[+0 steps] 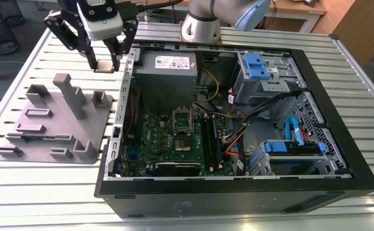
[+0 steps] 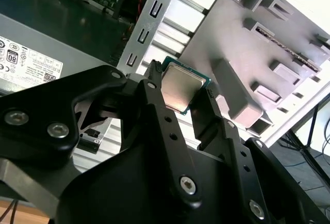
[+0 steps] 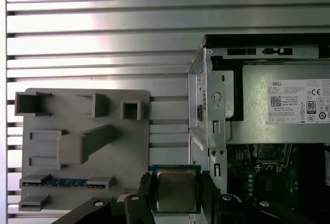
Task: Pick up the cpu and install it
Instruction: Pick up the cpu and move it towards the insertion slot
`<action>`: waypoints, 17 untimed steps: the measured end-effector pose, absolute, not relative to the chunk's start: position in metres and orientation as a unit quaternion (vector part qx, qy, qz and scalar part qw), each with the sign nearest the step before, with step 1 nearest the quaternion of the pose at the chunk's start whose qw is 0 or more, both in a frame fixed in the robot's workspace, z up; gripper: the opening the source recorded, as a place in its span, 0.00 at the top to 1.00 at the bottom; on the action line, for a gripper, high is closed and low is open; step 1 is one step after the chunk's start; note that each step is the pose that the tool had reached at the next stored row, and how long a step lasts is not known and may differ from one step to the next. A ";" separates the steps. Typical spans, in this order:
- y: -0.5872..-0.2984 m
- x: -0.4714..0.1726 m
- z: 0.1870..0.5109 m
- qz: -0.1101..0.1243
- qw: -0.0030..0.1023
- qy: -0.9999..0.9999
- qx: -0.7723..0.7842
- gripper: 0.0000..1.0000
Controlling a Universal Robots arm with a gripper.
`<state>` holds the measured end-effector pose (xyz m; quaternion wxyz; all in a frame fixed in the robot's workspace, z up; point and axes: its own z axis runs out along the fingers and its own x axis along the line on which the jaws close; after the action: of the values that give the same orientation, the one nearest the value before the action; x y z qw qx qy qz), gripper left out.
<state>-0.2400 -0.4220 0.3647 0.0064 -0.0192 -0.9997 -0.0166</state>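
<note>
cpu (image 3: pixel 176 189): pinched in my claw (image 1: pixel 105 67), black fingers on two opposite edges, held in the air above the slatted metal surface (image 1: pixel 20 62). Small flat square with a shiny silver lid and a thin green rim. In the first wrist view it hangs over the strip between the matte grey plastic holder (image 3: pixel 82 146) and the sheet-metal side wall of the computer case (image 3: pixel 206 105). The case lies open side up. Green board (image 1: pixel 168 139) and its metal-framed socket (image 1: pixel 182 120) face up, well apart from the cpu.
</note>
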 end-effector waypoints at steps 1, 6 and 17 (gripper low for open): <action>-0.422 -0.239 0.365 -0.017 0.006 -1.000 -0.019 0.53; -0.422 -0.229 0.365 -0.017 0.006 -1.000 -0.019 0.53; -0.422 -0.207 0.364 -0.017 0.006 -1.000 -0.019 0.53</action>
<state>-0.2070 -0.4220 0.3644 0.0064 -0.0191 -0.9997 -0.0166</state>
